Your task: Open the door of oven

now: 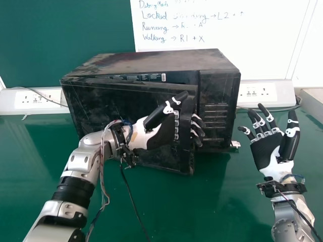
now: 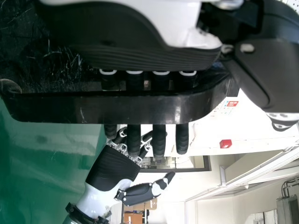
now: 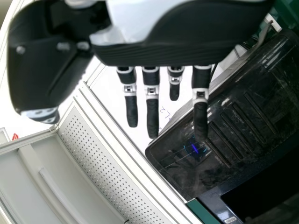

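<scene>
The oven [image 1: 151, 60] is sitting on the green table [image 1: 222, 201] in front of the robot, and its door [image 1: 101, 106] is already standing ajar. The free edge, on the robot's right, is jutting forward from the body, while the far side is staying close to it, so the hinge is probably lying on the robot's left. The unlatching is therefore looking done, with the wide swing remaining.

The robot's left hand [image 1: 161, 133] is resting at that free edge, open, its fairly straight fingers passing behind the door handle [image 2: 117, 108] and showing beyond it. The robot's right hand [image 1: 265, 151] is hovering beside the oven's right side, open, fingers angled up and holding nothing.

Of 2 stages, freeing the door and swinging it wide, only 1 is seeming complete. The remaining stage is calling for the left hand to be drawing the handle back and toward the robot's left, around the hinge. The uncurled fingers are risking a slip, and a straight pull could be dragging the oven forward.
</scene>
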Action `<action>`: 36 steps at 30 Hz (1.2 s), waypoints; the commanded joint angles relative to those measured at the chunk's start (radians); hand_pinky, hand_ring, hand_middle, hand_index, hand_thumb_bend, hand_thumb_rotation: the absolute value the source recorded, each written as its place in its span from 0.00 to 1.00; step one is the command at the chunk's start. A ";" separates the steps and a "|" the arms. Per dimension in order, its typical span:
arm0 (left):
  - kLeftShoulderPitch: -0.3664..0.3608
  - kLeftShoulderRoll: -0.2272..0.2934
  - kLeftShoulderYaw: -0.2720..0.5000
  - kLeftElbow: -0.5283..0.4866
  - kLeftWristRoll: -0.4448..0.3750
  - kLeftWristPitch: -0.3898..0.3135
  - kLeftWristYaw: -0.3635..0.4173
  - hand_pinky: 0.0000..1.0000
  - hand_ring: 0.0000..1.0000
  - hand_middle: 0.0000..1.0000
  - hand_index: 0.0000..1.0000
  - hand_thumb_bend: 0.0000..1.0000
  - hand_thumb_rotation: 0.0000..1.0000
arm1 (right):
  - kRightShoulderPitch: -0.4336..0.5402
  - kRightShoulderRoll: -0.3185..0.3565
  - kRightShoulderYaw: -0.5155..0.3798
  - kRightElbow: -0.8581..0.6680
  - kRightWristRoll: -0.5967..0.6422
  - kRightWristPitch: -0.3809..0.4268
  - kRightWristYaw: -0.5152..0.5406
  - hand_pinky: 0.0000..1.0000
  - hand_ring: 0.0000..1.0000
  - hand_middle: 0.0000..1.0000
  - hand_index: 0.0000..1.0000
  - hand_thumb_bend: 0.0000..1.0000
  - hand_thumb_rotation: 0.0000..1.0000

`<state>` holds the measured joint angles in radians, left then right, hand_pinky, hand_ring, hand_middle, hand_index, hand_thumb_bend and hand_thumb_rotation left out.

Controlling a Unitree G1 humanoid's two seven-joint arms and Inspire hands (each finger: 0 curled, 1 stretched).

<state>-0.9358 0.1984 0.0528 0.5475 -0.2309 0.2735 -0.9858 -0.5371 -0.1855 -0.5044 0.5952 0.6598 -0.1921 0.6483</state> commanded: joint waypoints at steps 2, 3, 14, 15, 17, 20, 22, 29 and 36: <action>0.040 0.055 0.033 -0.072 -0.043 0.018 0.010 0.41 0.57 0.68 0.80 0.78 0.90 | -0.005 -0.003 0.000 -0.005 0.004 0.001 0.000 0.54 0.46 0.51 0.53 1.00 0.86; 0.051 0.062 0.033 -0.088 -0.051 0.021 0.007 0.42 0.57 0.68 0.80 0.78 0.90 | -0.005 -0.003 0.000 -0.003 0.003 0.000 0.001 0.54 0.46 0.51 0.53 1.00 0.86; 0.168 0.114 0.044 -0.223 -0.127 0.057 -0.015 0.45 0.58 0.69 0.80 0.77 0.89 | -0.011 -0.005 -0.004 0.006 0.006 0.001 0.000 0.55 0.46 0.51 0.54 1.00 0.85; 0.177 0.118 0.044 -0.233 -0.136 0.063 -0.015 0.45 0.58 0.69 0.80 0.77 0.89 | -0.011 -0.005 -0.004 0.006 0.006 0.001 0.001 0.55 0.46 0.51 0.54 1.00 0.86; 0.195 0.127 0.045 -0.254 -0.150 0.071 -0.020 0.45 0.58 0.69 0.80 0.78 0.88 | -0.011 -0.005 -0.005 0.008 0.009 0.002 0.007 0.55 0.46 0.52 0.54 1.00 0.85; 0.231 0.142 0.047 -0.295 -0.168 0.070 -0.022 0.43 0.57 0.69 0.81 0.78 0.88 | -0.012 -0.006 -0.005 0.009 0.009 0.002 0.007 0.55 0.46 0.52 0.55 1.00 0.85; 0.251 0.152 0.046 -0.317 -0.171 0.054 -0.021 0.43 0.56 0.68 0.81 0.78 0.89 | -0.013 -0.008 -0.005 0.013 0.008 0.001 0.007 0.55 0.46 0.52 0.55 1.00 0.85; 0.302 0.188 0.052 -0.382 -0.232 0.057 -0.068 0.41 0.54 0.68 0.85 0.76 0.92 | -0.018 -0.008 -0.007 0.020 0.007 -0.001 0.001 0.55 0.46 0.52 0.54 1.00 0.84; 0.350 0.209 0.059 -0.445 -0.258 0.058 -0.062 0.42 0.52 0.66 0.83 0.77 0.90 | -0.020 -0.010 -0.007 0.024 0.005 -0.005 0.002 0.55 0.46 0.51 0.54 1.00 0.86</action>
<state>-0.5986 0.3853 0.0658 0.1188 -0.4643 0.3383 -1.0682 -0.5427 -0.1909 -0.5085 0.6116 0.6610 -0.1922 0.6500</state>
